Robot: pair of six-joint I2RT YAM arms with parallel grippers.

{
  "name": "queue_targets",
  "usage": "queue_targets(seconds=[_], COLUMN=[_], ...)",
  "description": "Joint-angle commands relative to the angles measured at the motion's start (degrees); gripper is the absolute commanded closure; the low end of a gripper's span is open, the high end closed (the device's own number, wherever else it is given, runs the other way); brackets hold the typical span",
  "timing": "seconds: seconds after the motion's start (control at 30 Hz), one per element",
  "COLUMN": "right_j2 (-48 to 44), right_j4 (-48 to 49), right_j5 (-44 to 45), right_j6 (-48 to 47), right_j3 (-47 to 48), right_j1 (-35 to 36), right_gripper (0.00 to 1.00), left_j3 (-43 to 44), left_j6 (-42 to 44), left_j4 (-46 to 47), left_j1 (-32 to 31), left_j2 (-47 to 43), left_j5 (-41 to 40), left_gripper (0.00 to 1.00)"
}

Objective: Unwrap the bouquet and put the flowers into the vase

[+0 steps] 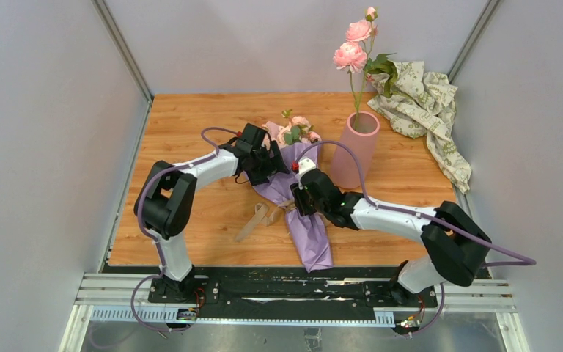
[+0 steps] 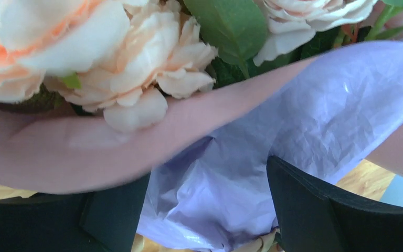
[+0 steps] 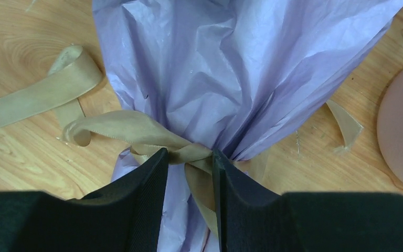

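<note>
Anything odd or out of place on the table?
Crumpled patterned paper is heaped in the far right corner, trailing along the right edge of the table. The bouquet lies on its side, wrapped, ribbon tails sprawled loose across the wood though the knot holds. Nothing looks spilled or damaged.

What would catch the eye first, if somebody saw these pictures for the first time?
The lilac-wrapped bouquet lies mid-table, with the right gripper straddling the knot of its tan ribbon. Behind it to the right, the pink vase holds one tall stem with big pink blooms.
</note>
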Motion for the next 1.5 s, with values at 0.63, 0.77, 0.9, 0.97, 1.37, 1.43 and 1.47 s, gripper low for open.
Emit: queue_targets(seconds=[0.63, 0.77, 0.9, 0.97, 1.37, 1.43, 1.47], right_j2=[-4.5, -7.0, -9.7, -10.9, -15.5, -16.6, -17.4], right_j4=[-0.2, -1.6, -3.0, -3.7, -7.3, -7.3, -7.0], right_j5=[-2.9, -2.2, -1.9, -1.6, 0.9, 1.6, 1.7], right_j6=[1.1, 1.3, 1.6, 1.5, 1.8, 2.4, 2.6], right_j3=[-1.6, -2.4, -2.7, -2.9, -5.0, -5.8, -6.3], right_j1=[-0.8, -0.5, -0.3, -0.3, -0.3, -0.3, -0.3], right_gripper=[1.00, 1.00, 1.00, 1.00, 0.93, 1.00, 1.00], left_j3=[6.0, 10.1, 12.9, 13.3, 13.7, 14.0, 14.3], left_j6=[-0.2, 0.1, 0.0, -0.1, -0.3, -0.3, -0.2], left_j4=[0.2, -1.5, -2.8, -2.9, -2.5, -2.6, -2.7], left_j1=[0.0, 0.1, 0.1, 0.1, 0.6, 0.7, 0.7], left_j2=[10.2, 13.0, 15.9, 16.4, 17.5, 17.8, 17.8], left_j5=[-2.6, -4.6, -5.7, -5.7, -6.3, -6.2, -6.2], left_gripper=[0.10, 0.10, 0.10, 0.10, 0.10, 0.10, 0.10])
